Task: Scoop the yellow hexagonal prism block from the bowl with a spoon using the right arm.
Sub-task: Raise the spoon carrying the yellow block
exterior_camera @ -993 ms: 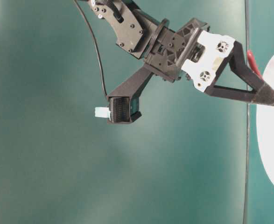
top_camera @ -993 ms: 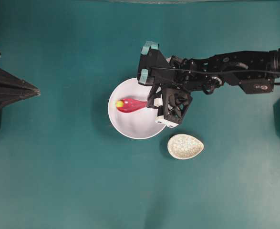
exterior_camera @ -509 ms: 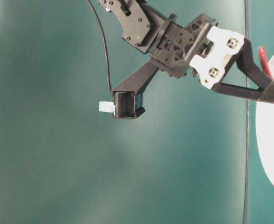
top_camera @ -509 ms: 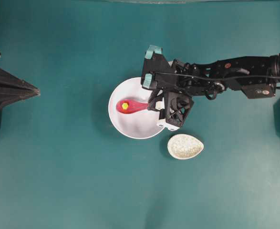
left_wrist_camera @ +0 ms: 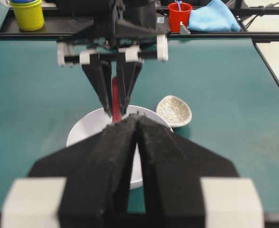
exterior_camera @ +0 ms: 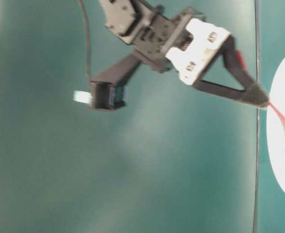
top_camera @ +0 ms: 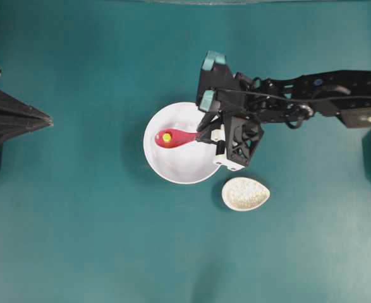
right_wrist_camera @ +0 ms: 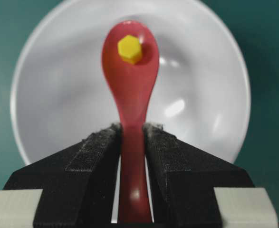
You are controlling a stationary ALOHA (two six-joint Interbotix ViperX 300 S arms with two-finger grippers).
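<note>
Clamped on the handle of the pink-red spoon, the right gripper has its jaws drawn in to just the handle's width, the black pads pressing it from both sides with no gap showing in the right wrist view. The spoon runs straight out from the jaws, scoop forward over the white bowl. In the scoop, toward its far end, sits the yellow hexagonal prism block, flat face up and well inside the rim.

A second ago the block lay at the very tip of the spoon, low against the bowl's inner wall; half a second ago it was already seated in the scoop. Since then the right arm has pulled back and up a little, and the spoon with the block now hangs over the middle of the bowl. I judge the scoop itself done; what remains is to lift clear without tipping the block out.

Beside the bowl, on the teal tabletop, lies a small speckled egg-shaped dish, untouched. The left gripper rests far to the side, its jaws closed together with nothing between them.
</note>
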